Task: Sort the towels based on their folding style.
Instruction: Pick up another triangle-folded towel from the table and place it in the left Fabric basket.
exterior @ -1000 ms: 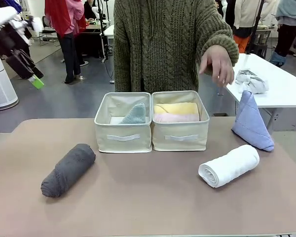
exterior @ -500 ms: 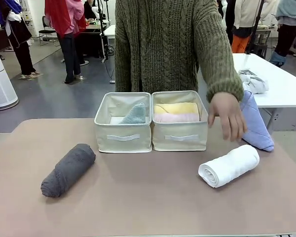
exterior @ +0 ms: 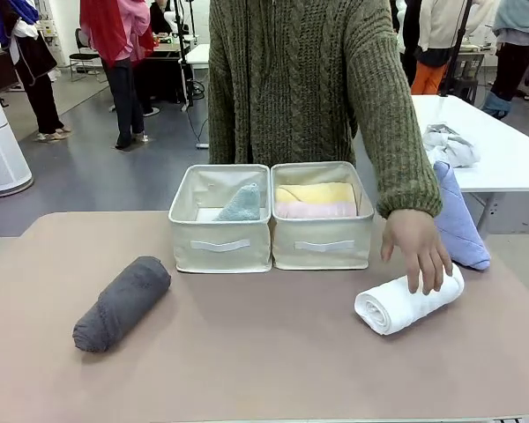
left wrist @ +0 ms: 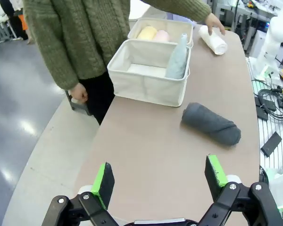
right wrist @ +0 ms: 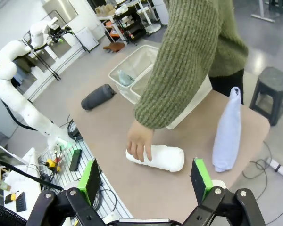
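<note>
From the front, a person's hand (exterior: 420, 249) rests on the white roll (exterior: 410, 302) at the tabletop's (exterior: 264, 370) right, likely soft, light and best pinched mid-length; left wrist view, the left gripper (left wrist: 159, 176) stands apart and empty, dark grey roll (left wrist: 210, 124) well ahead; right wrist view, the right gripper (right wrist: 145, 178) stands apart above the white roll.

Two cream bins (exterior: 220, 251) touch; a rag (exterior: 450, 145) lies on the white table (exterior: 511, 167).

The left claw (left wrist: 159, 178) hangs wide apart over the tan surface (left wrist: 146, 155), a dark grey rolled terry towel (left wrist: 211, 124) beyond it. A pale teal cone towel (left wrist: 178, 59) stands in the nearer cream fabric bin (left wrist: 146, 87); a person's hand (left wrist: 212, 21) touches a white rolled towel (left wrist: 214, 42).
</note>
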You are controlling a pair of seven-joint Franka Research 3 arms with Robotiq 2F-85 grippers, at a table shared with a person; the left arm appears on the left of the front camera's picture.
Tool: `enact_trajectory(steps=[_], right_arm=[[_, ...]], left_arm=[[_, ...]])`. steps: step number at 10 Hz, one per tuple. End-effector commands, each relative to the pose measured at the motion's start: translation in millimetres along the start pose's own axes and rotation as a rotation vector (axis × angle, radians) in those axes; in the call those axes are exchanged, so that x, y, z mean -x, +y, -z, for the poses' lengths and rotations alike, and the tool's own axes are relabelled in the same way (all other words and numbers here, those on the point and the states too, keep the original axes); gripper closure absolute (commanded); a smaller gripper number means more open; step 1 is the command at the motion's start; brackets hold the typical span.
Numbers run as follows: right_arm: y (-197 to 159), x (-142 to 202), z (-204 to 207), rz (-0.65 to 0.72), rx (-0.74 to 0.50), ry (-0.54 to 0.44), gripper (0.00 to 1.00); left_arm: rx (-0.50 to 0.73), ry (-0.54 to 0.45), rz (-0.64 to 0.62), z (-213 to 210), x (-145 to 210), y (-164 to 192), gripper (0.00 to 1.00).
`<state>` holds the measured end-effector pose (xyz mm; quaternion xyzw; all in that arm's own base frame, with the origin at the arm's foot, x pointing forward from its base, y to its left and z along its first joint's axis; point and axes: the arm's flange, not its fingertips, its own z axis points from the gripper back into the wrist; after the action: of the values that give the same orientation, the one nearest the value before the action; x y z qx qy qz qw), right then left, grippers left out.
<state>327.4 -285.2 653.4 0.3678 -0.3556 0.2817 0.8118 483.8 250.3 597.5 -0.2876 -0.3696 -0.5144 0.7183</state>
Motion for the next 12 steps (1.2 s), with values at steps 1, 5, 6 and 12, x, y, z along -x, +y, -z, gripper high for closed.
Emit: enact_trajectory(steps=[1, 5, 6, 12], right_arm=[[0.6, -0.1, -1.1, -0.019, -0.012, -0.009, 0.0], [0.6, -0.1, -1.1, -0.019, -0.012, -0.009, 0.0], [0.6, -0.1, -1.1, -0.019, -0.012, -0.009, 0.0], [-15.0, -42.0, 61.4, 0.087, 0.214, 0.277, 0.0]], left_arm=[[-0.009, -0.038, 0.015, -5.3, 6.5, -3.2, 0.0], [-0.01, -0.007, -0.014, -5.9, 8.2, -0.2, 0.0], [-0.01, -0.007, -0.014, -5.9, 8.2, -0.2, 0.0], [-0.01, -0.007, -0.014, -5.9, 8.2, -0.2, 0.0]])
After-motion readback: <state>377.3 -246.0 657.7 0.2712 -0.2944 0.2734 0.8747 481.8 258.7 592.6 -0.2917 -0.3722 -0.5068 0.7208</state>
